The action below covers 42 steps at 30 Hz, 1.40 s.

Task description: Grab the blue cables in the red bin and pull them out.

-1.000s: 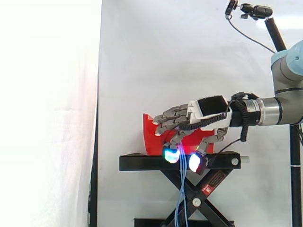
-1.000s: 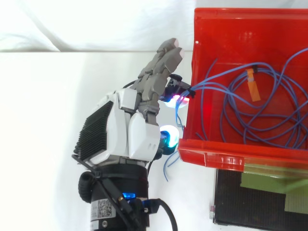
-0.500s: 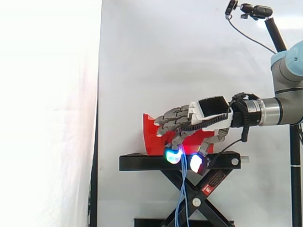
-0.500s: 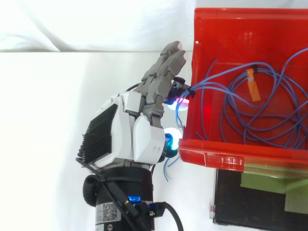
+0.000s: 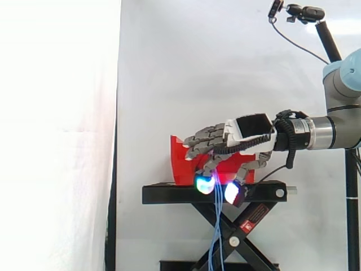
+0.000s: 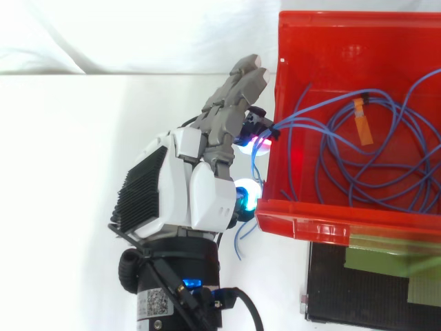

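Seeing hand sitting level in front of red bin on black stand, arm entering from right edge. Noting fingers curling downward, glowing fingertips sitting at stand-top height, pinching blue cables. Seeing cables dangling straight down across the stand's scissor legs.

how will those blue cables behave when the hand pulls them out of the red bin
Probably floppy: the blue cables lie in loose loops in the red bin and hang limp below the hand. Likely light, being thin. The overlapping loops, carrying an orange tag, may drag out together and snag the rim.
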{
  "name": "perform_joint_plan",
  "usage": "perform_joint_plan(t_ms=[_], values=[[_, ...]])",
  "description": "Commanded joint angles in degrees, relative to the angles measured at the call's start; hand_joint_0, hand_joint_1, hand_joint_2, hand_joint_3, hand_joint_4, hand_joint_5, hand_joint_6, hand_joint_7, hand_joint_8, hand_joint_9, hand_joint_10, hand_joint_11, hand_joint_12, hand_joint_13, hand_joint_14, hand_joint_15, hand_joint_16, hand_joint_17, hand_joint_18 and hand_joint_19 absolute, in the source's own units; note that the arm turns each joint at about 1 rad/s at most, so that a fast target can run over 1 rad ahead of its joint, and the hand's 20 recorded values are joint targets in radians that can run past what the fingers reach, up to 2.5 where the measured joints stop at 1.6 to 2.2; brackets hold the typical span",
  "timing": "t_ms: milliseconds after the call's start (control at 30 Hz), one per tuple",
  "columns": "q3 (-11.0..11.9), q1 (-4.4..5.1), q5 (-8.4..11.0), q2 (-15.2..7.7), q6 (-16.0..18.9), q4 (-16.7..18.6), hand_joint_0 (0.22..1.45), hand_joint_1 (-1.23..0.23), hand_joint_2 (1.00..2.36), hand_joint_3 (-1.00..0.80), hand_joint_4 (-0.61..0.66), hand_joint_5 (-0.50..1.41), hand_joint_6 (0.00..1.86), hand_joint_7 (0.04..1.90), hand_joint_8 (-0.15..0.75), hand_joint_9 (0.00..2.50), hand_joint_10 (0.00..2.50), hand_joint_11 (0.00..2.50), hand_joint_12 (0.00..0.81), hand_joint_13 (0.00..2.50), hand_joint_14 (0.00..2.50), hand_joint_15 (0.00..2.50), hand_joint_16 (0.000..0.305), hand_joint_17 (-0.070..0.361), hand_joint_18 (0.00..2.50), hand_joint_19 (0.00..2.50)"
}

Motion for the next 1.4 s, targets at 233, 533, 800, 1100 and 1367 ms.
perform_joint_plan(t_ms=[233,533,800,1100,1367], values=[[0.0,-0.02,-0.36,0.0,-0.8,0.4,0.78,-0.99,1.00,-1.00,0.24,0.75,0.18,0.63,0.288,0.50,0.02,0.43,0.374,0.39,0.01,0.15,0.054,0.122,0.39,0.34],[0.0,-0.20,-1.15,0.0,-1.0,1.0,0.77,-1.00,1.00,-1.00,0.25,0.75,0.20,0.62,0.286,0.51,0.02,0.45,0.375,0.42,0.01,0.17,0.054,0.122,0.41,0.36],[0.0,-0.29,-1.41,0.0,-1.0,1.3,0.76,-1.01,1.00,-1.00,0.26,0.75,0.21,0.62,0.286,0.52,0.02,0.45,0.377,0.43,0.01,0.17,0.055,0.123,0.42,0.37],[0.2,-0.29,-2.03,0.0,-1.0,2.6,0.76,-1.00,1.00,-1.00,0.26,0.76,0.19,0.62,0.288,0.52,0.02,0.46,0.376,0.43,0.01,0.17,0.055,0.123,0.43,0.37],[0.2,-0.11,-2.20,0.0,-0.8,1.7,0.76,-1.00,1.00,-1.00,0.26,0.77,0.18,0.63,0.288,0.52,0.02,0.46,0.375,0.43,0.01,0.18,0.054,0.122,0.43,0.37]])
